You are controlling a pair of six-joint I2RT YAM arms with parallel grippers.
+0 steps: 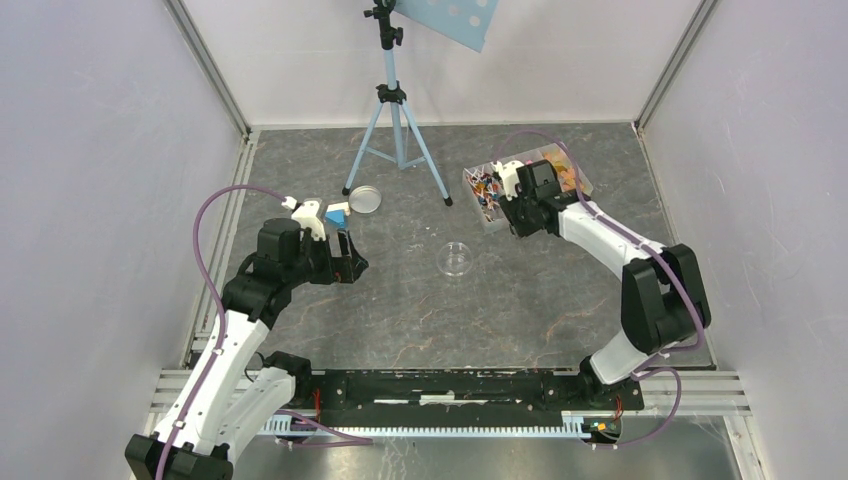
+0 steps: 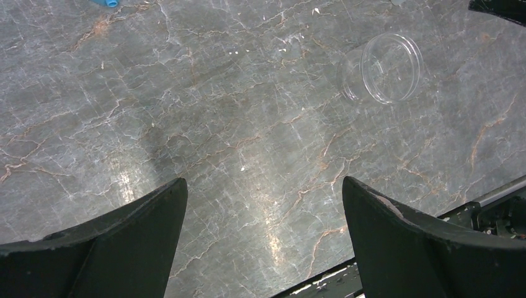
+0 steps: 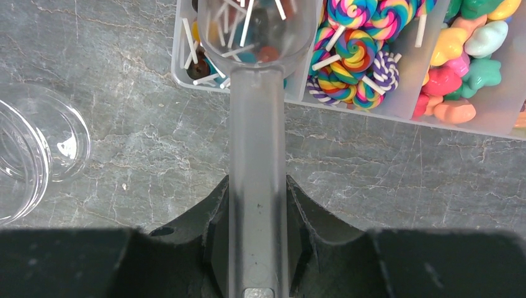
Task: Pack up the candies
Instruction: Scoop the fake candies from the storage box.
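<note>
The candies (image 3: pixel 360 53) lie sorted in a clear compartment box (image 3: pixel 180 59): small stick lollipops on the left, rainbow swirl lollipops in the middle, star-shaped sweets (image 3: pixel 471 59) on the right. My right gripper (image 3: pixel 257 186) is shut on the handle of a clear scoop (image 3: pixel 257 143), whose bowl sits in the left compartment among the stick lollipops. In the top view the right gripper (image 1: pixel 503 203) hangs over the box (image 1: pixel 583 185). My left gripper (image 1: pixel 350 255) is open and empty above bare table; it also shows in the left wrist view (image 2: pixel 263 186).
An empty clear jar (image 1: pixel 457 258) stands mid-table between the arms, also in the left wrist view (image 2: pixel 384 68) and the right wrist view (image 3: pixel 31 149). Its lid (image 1: pixel 363 199) lies by a blue tripod (image 1: pixel 395 130). A blue-and-white block (image 1: pixel 337 213) sits near the left gripper.
</note>
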